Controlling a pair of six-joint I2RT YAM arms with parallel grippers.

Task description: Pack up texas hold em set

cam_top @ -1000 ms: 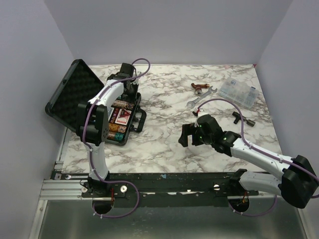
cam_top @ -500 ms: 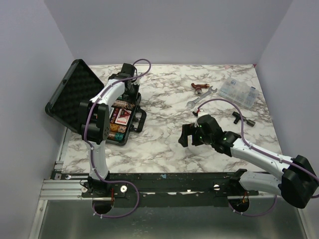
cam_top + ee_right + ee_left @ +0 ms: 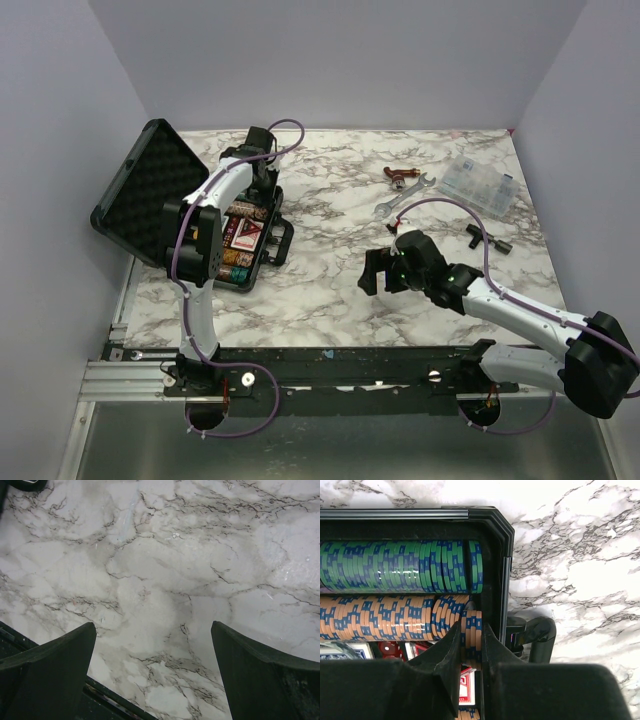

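Observation:
The black case of the texas hold em set [image 3: 271,243] lies open at the table's left, its foam-lined lid [image 3: 145,200] tilted back. Inside run a green-and-blue chip row [image 3: 400,565] and an orange-and-blue chip row [image 3: 385,617], with a red card deck [image 3: 466,687] below. My left gripper [image 3: 262,188] reaches into the case's far right end. In the wrist view the left gripper [image 3: 471,626] is shut on a few orange-and-blue chips [image 3: 471,617] beside the case wall. My right gripper [image 3: 375,270] hovers open over bare marble mid-table, with nothing between the right gripper's [image 3: 153,625] fingers.
A silver wrench [image 3: 402,198] and a red-brown tool [image 3: 402,176] lie at the back centre. A clear compartment box [image 3: 480,185] sits back right, with a small black fitting [image 3: 487,238] in front of it. The case handle [image 3: 535,637] juts out toward the marble.
The left arm's elbow has drifted slightly to the right. Both grippers stand as before.

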